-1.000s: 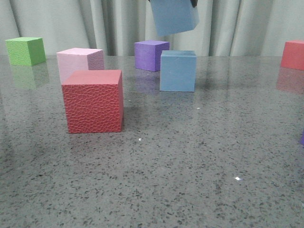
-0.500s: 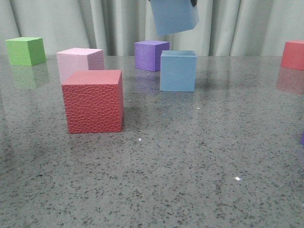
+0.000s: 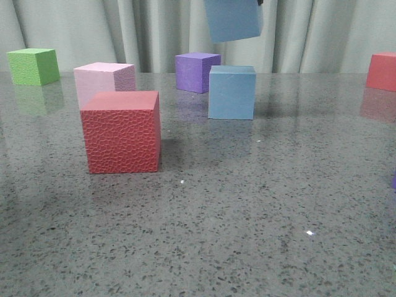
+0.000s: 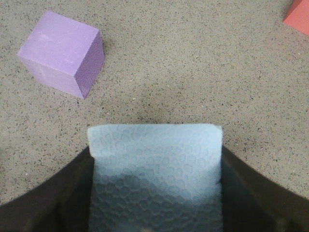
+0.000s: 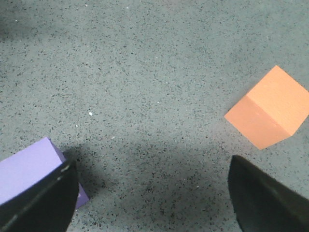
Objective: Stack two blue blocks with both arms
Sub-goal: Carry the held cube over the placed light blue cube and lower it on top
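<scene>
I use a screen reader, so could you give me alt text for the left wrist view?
The left hand grips a light blue block between its two dark fingers, held above a speckled grey table. A purple block sits on the table beyond it, and a red block's corner shows at the picture's edge.

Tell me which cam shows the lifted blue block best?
Left wrist view: the lifted blue block sits in the lower middle of the frame, clamped between the left end effector fingers, its textured face sharp. Front view crops it at the top edge, above the blue block on the table. Right wrist view misses it; the right end effector is open.
</scene>
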{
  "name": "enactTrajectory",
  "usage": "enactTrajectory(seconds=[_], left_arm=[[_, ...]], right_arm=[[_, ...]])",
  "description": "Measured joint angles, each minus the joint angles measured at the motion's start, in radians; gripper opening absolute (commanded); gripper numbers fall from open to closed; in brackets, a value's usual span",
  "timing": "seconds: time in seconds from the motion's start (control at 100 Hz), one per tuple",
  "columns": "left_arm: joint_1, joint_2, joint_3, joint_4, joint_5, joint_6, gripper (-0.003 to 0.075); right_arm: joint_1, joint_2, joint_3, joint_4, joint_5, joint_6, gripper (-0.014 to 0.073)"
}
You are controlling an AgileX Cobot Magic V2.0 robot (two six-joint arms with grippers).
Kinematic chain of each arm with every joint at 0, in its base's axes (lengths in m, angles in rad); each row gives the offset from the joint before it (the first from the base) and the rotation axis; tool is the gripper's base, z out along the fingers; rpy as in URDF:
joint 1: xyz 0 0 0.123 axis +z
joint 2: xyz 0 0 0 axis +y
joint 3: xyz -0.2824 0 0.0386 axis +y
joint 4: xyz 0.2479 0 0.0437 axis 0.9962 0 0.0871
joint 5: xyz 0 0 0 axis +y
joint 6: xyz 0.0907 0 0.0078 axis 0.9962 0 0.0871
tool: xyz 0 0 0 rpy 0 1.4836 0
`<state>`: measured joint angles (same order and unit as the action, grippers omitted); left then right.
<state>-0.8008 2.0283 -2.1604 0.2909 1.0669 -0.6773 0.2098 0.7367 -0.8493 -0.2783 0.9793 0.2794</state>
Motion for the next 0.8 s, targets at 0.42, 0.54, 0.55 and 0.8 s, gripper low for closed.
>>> enactTrajectory(seconds=[0.42, 0.54, 0.55, 0.8], left_arm=[[0.000, 0.000, -0.002, 0.034, 0.005, -0.045, 0.0221], [0.000, 0.010, -0.003, 0.039, 0.005, -0.045, 0.0221], [0.000, 0.010, -0.003, 0.041, 0.005, -0.045, 0.0221], [0.000, 0.041, -0.003, 0.040, 0.005, -0.047, 0.0221]], right_arm=[[0.000, 0.000, 0.000, 0.008, -0.004, 0.000, 0.0623], [0.000, 0.000, 0.000, 0.010, -0.014, 0.000, 0.0623], [0.000, 0.000, 0.000, 0.010, -0.014, 0.000, 0.0623], [0.000, 0.000, 0.000, 0.010, -0.018, 0.000, 0.0623]])
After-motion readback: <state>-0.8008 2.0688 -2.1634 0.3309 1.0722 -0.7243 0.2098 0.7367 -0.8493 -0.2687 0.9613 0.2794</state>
